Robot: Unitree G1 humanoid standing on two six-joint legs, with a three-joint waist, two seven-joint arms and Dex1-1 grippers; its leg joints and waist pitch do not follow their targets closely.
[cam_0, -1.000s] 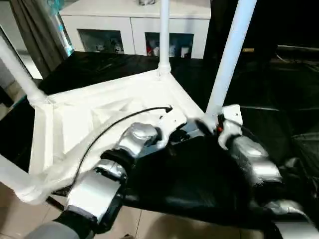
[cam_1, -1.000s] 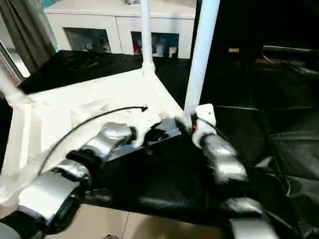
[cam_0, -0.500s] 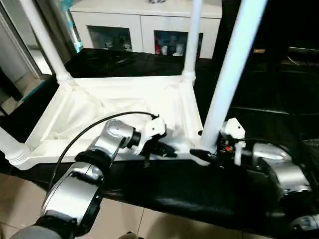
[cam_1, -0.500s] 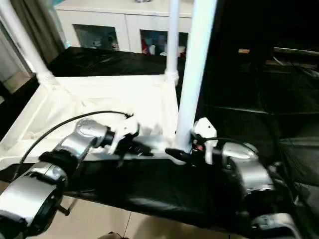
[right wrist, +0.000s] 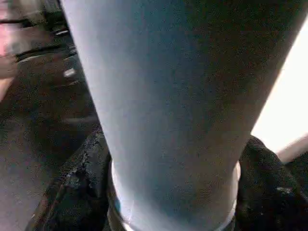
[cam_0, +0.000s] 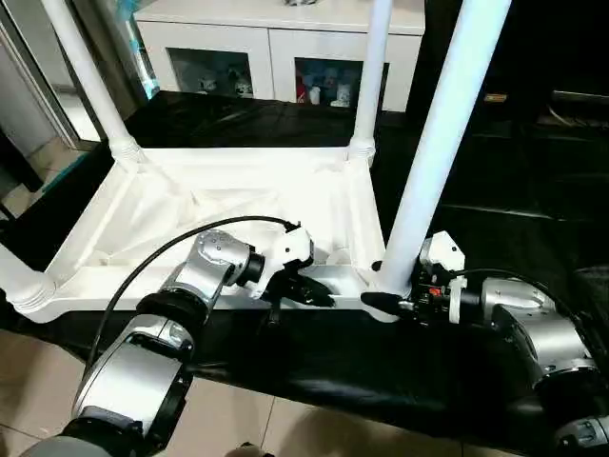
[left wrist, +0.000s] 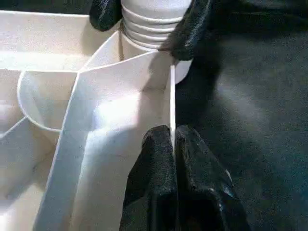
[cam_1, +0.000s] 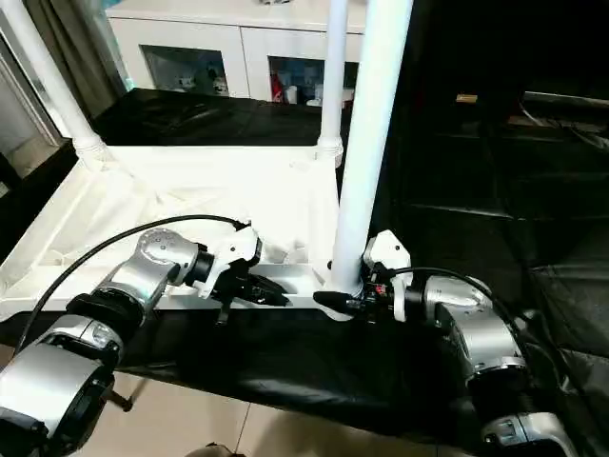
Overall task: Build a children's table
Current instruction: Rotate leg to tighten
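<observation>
Left eye view takes in a large black-sheeted worktop (cam_0: 495, 181) carrying the small all-white plastic children's table (cam_0: 238, 205), which lies upside down near the front edge so that its round corner sockets face up to receive the legs. Four long white tube legs stand in those sockets; the nearest, right-hand leg (cam_0: 433, 143) rises steeply just in front of the robot. Behind the worktop stands a white cabinet with glass doors (cam_0: 276, 48). The left hand (left wrist: 173, 149) is pinched closed on the thin front rim of the ribbed top, apparently to hold the piece steady. The right hand (cam_0: 379, 303) sits at the flared foot of the nearest leg, a black finger (right wrist: 77, 187) on either side of the tube, closing round it without my being sure the grip is firm; this looks like seating or checking the last leg.
</observation>
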